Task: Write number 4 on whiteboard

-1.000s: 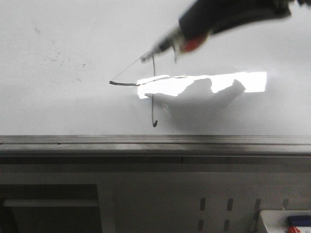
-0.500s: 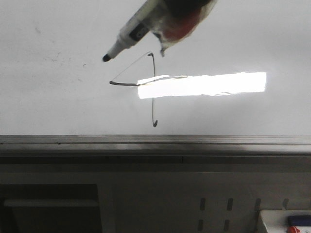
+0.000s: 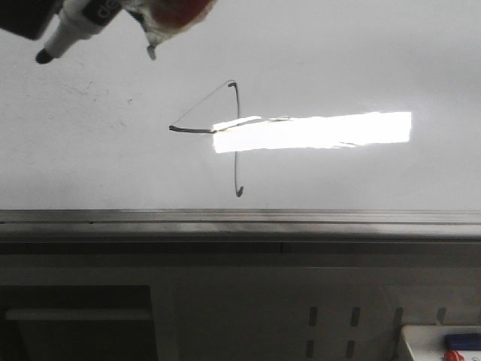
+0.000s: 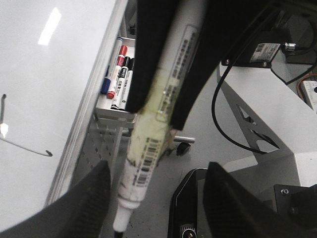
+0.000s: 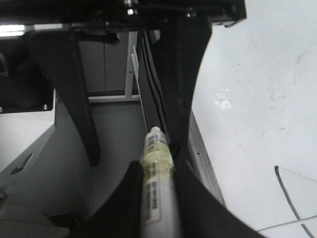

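Note:
The number 4 point(image 3: 236, 162) is drawn in thin dark lines on the whiteboard point(image 3: 361, 60): a diagonal, a horizontal bar and a long vertical stroke. My right gripper point(image 5: 157, 168) is shut on a white marker point(image 5: 157, 198) wrapped in yellowish tape. In the front view the marker point(image 3: 83, 19) hangs at the top left, its black tip off the board, left of the 4. My left gripper point(image 4: 156, 168) is open, and the marker point(image 4: 148, 148) passes between its fingers without touching them. Parts of the 4 also show in the left wrist view point(image 4: 25, 146) and the right wrist view point(image 5: 287, 196).
A grey metal edge strip point(image 3: 240, 216) runs along the board's near side, with a grey slotted panel point(image 3: 331, 323) below. A tray of spare markers point(image 4: 119, 74) hangs by the board's edge; it also shows in the front view point(image 3: 443, 342). A black device point(image 4: 193, 208) lies on the floor.
The marker has lifted off the board at the top of the 4 and moved left and up to the top left corner. Its shadow on the board is gone.

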`<state>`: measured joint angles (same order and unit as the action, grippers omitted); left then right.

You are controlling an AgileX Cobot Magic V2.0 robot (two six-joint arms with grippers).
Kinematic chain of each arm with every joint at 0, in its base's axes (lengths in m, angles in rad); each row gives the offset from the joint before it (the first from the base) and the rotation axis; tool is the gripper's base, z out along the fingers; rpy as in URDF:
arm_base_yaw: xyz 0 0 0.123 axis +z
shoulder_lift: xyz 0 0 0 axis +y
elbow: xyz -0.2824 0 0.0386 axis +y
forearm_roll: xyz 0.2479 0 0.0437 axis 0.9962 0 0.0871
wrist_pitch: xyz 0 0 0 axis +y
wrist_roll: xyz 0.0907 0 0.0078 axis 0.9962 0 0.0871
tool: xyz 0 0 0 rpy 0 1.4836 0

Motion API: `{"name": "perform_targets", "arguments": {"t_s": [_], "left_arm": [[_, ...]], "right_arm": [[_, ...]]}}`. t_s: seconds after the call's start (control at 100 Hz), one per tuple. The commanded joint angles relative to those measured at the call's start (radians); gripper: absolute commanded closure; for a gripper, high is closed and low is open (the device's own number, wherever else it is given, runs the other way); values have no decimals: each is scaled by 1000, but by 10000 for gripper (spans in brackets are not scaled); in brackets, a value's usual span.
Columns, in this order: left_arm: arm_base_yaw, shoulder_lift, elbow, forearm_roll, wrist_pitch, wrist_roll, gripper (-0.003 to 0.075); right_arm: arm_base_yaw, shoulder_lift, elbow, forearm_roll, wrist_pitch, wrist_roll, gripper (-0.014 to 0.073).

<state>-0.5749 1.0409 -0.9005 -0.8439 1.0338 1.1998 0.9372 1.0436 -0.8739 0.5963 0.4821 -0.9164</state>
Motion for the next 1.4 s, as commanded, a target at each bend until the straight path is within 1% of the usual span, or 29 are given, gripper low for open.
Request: {"name": "perform_targets", "arguments": {"t_s": [0.0, 0.06, 0.13, 0.32, 0.4, 0.59, 0.64, 0.68, 0.71, 0.76, 0.78, 0.8, 0.83, 0.88, 0.93, 1.0, 1.06, 1.1, 1.13, 1.14, 1.15, 1.22, 1.24, 1.26, 1.27, 1.28, 1.31, 1.33, 1.39], "left_arm": [[-21, -2, -33, -57, -29, 1, 337], [-24, 0, -33, -57, -44, 1, 363], [-24, 0, -33, -62, -67, 1, 426], [-24, 0, -33, -81, -85, 1, 660], [-24, 0, -33, -81, -83, 1, 738], [-24, 0, -33, -83, -81, 1, 741], [-24, 0, -33, -93, -81, -1, 741], [-24, 0, -33, -102, -83, -1, 741], [-24, 0, -33, -104, -88, -1, 741], [-24, 0, -33, -111, -97, -1, 741], [-24, 0, -33, -113, -102, -4, 741], [-24, 0, -33, -113, -109, -14, 741], [-24, 0, -33, -113, -116, -23, 741], [-24, 0, -29, -113, -131, -35, 741], [-24, -7, -14, -113, -160, -46, 741], [-24, -19, 19, -115, -235, -75, 741], [-24, -32, 57, -126, -341, -114, 741], [-24, -44, 91, -149, -409, -134, 741], [-24, -50, 116, -171, -486, -143, 741], [-24, -53, 129, -186, -517, -146, 741], [-24, -55, 136, -194, -532, -146, 741], [-24, -63, 201, -295, -687, -146, 741], [-24, -63, 218, -331, -714, -146, 741], [-24, -63, 234, -367, -753, -146, 741], [-24, -60, 240, -378, -778, -146, 741], [-24, -58, 250, -389, -790, -146, 741], [-24, -56, 268, -437, -834, -144, 741], [-24, -51, 281, -459, -861, -144, 741], [-24, -37, 302, -479, -919, -144, 741]], "right_arm": [[15, -12, -35, 13, -72, -12, 646], [25, -12, -35, 13, -76, -12, 646], [35, -12, -35, 13, -76, -12, 646], [44, -12, -35, 17, -76, -12, 646], [44, -12, -35, 19, -76, -12, 646], [44, -12, -35, 44, -78, -12, 634], [44, -12, -35, 44, -80, -12, 591], [40, -12, -35, 44, -83, -12, 526], [35, -12, -35, 44, -85, -12, 471], [23, -14, -35, 44, -90, -12, 344], [17, -16, -35, 44, -92, -12, 312], [6, -21, -35, 44, -94, -12, 252], [-3, -25, -35, 44, -98, -12, 200], [-31, -41, -35, 44, -98, -12, 135], [-66, -60, -35, 44, -98, -12, 112], [-123, -95, -35, 44, -98, -12, 127], [-180, -126, -35, 44, -96, -6, 152], [-217, -149, -35, 44, -96, 18, 189], [-242, -163, -35, 44, -93, 31, 223], [-255, -170, -35, 44, -92, 36, 255], [-261, -173, -35, 44, -92, 38, 255], [-319, -206, -35, 44, -74, 63, 386], [-335, -214, -35, 44, -67, 65, 431], [-349, -224, -35, 44, -60, 65, 495], [-354, -224, -35, 44, -58, 65, 495], [-358, -226, -35, 44, -56, 65, 529], [-379, -233, -35, 44, -45, 65, 594], [-389, -235, -35, 44, -42, 65, 659], [-412, -240, -33, 46, -38, 68, 656]]}}
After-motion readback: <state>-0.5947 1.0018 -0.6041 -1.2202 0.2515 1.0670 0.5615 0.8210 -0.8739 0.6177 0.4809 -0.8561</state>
